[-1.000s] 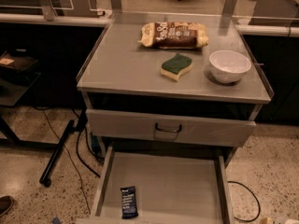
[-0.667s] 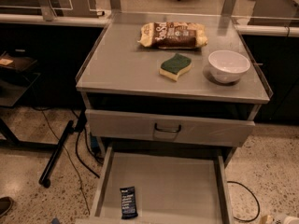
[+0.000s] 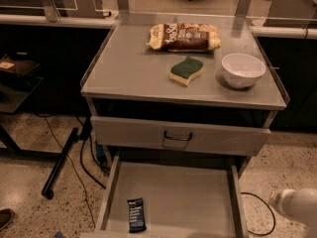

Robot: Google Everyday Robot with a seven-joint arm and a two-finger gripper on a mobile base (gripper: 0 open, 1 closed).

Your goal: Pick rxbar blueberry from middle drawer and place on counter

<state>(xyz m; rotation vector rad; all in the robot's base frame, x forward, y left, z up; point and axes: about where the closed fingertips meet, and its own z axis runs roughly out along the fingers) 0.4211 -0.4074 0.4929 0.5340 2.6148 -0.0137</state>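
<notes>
one rxbar blueberry, flat on the bare bottom of the pulled-out middle drawer, near its front left corner, lengthwise front to back. well apart to the right, beyond the drawer's right wall and over the speckled floor, only a white rounded piece of the gripper at the picture's edge; opening and hold impossible to judge. on the counter: snack bag, sponge, white bowl.

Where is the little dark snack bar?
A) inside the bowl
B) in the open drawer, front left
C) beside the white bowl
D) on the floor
B: the rxbar blueberry lies flat in the middle drawer, near its front left corner; the gripper is at the lower right of the view, apart from it.
</notes>
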